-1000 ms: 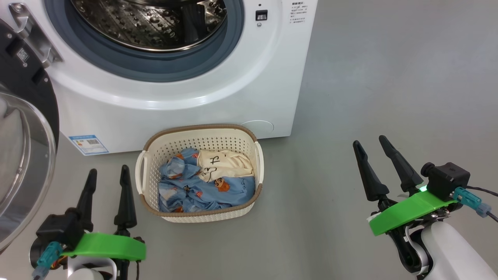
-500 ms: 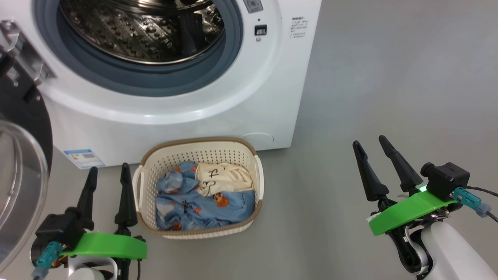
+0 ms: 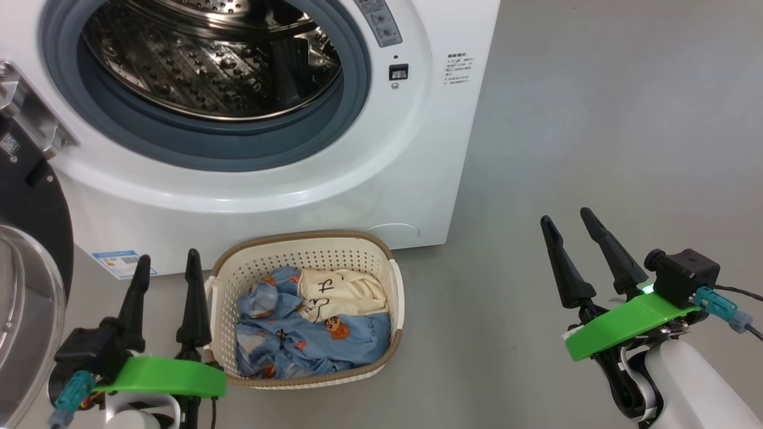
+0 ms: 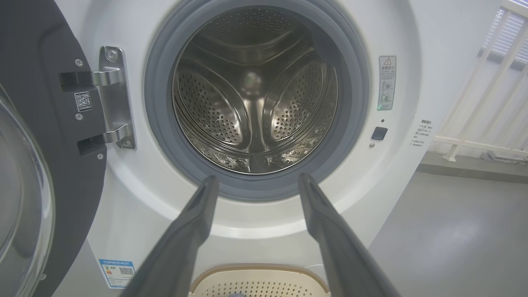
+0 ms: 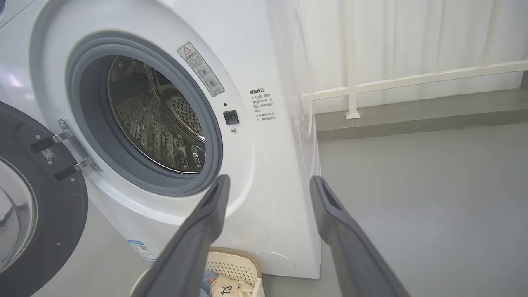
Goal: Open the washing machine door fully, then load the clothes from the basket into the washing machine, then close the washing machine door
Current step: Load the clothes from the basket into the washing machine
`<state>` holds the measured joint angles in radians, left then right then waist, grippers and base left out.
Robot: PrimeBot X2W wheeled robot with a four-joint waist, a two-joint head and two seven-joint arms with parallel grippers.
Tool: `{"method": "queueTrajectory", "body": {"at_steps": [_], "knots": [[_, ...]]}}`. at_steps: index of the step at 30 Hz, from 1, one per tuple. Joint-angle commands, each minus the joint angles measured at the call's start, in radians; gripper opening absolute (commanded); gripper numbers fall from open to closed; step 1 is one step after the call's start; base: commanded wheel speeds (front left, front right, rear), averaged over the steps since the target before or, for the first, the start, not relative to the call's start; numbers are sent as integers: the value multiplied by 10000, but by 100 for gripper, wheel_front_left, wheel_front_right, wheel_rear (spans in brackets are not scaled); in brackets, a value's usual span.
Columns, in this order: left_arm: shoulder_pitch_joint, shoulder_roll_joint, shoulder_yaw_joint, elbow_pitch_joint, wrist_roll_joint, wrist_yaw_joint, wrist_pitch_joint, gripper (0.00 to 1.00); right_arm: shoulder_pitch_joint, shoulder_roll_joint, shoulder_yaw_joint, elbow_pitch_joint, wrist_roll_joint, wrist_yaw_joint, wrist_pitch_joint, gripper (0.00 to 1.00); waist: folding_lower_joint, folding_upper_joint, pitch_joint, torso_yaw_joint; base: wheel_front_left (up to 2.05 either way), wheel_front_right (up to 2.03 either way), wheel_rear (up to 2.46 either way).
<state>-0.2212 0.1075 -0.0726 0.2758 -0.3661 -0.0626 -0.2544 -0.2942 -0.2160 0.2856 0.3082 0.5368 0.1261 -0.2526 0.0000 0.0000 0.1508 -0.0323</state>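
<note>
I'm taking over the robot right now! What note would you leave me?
Left gripper: open, empty, beside the small cream perforated plastic basket.
Right gripper: open, empty, above the grey floor, right of the basket.
Large round glossy black washing machine door: swung wide open at the left.
Light blue and cream cartoon-print clothes: in the basket, on the floor before the big white washing machine; its steel drum looks empty.
Done: door opened. Left: load clothes, close door.
</note>
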Motion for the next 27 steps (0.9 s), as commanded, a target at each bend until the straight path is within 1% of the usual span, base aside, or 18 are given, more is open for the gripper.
{"method": "queueTrajectory", "body": {"at_steps": [1,27], "knots": [[-216,147,347,-253,133,-32,-74,100,-85,-32,146,-231,-102,46,-92,100,0,0,-4,1,0,0,0],[-104,20,446,-92,276,-107,-74,100,-27,-66,238,-153,-20,46,-92,100,0,0,-256,30,0,0,0]]}}
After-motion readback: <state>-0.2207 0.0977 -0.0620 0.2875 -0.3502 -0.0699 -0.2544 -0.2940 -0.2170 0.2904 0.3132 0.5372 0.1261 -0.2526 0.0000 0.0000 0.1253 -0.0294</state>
